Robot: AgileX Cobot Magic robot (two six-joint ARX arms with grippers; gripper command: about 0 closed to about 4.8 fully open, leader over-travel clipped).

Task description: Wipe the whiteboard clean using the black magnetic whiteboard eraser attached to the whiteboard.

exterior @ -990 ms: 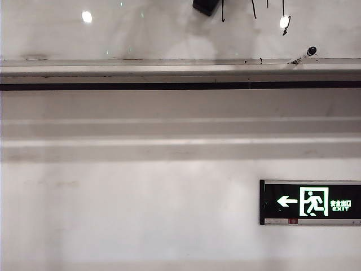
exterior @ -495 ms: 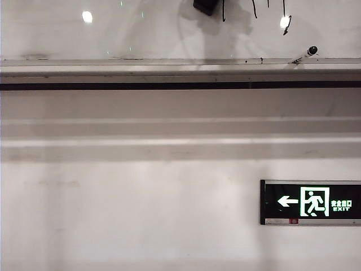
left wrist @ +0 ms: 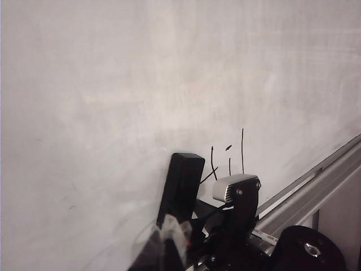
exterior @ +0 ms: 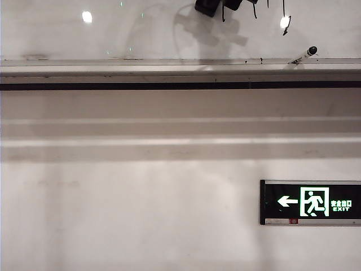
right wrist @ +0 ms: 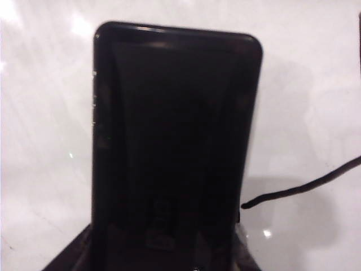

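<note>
The whiteboard (exterior: 113, 34) is glossy white with glare spots, thin black marker strokes and a grey rail along its edge. The eraser (right wrist: 175, 141), a plain black rectangular block, sits flat against it beside the strokes.

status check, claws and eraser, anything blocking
Right claw up at the eraser on the whiteboard, grip not confirmed. Left claw shut, out of frame. Marker strokes unwiped. Nothing blocking; marker sits on the tray rail.

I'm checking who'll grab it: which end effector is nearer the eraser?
Right. The right end effector is at the eraser, which fills its wrist view; the left arm's camera sees the eraser from farther back.
</note>
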